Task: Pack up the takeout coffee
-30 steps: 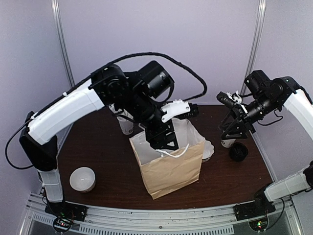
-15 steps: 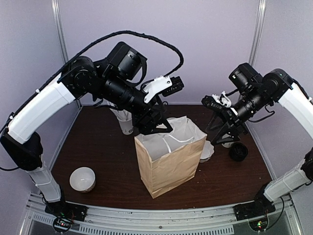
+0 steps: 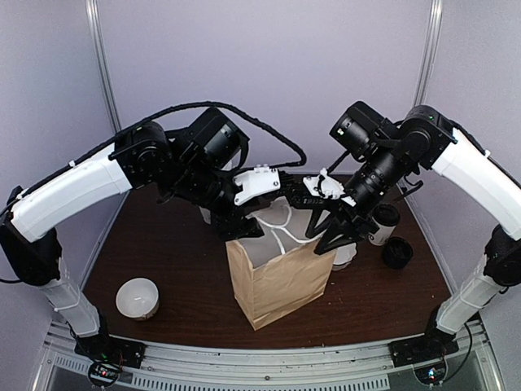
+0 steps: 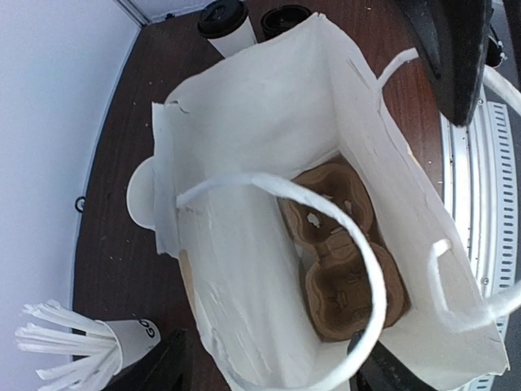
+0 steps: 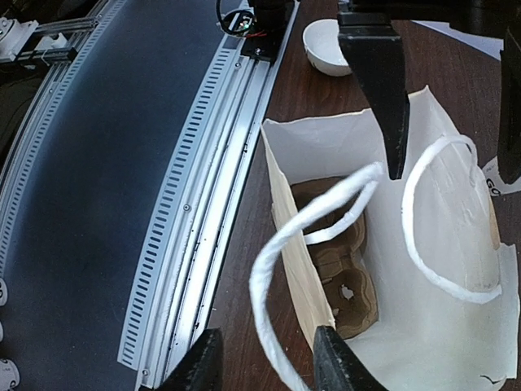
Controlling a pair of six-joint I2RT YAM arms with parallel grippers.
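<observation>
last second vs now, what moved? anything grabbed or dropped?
The right gripper swung left from beside the takeout coffee to over the paper bag; its open jaws now straddle one white handle. The left gripper shifted left over the bag mouth and hovers open near its back rim. Neither visibly grips anything. Bag, coffee, black lids and white bowl stayed put.

The top view looks down from high above the near edge onto the whole desk (image 3: pixel 163 244). Both wrist views sit close above the paper bag (image 4: pixel 269 122), looking into its mouth; all three share it.
</observation>
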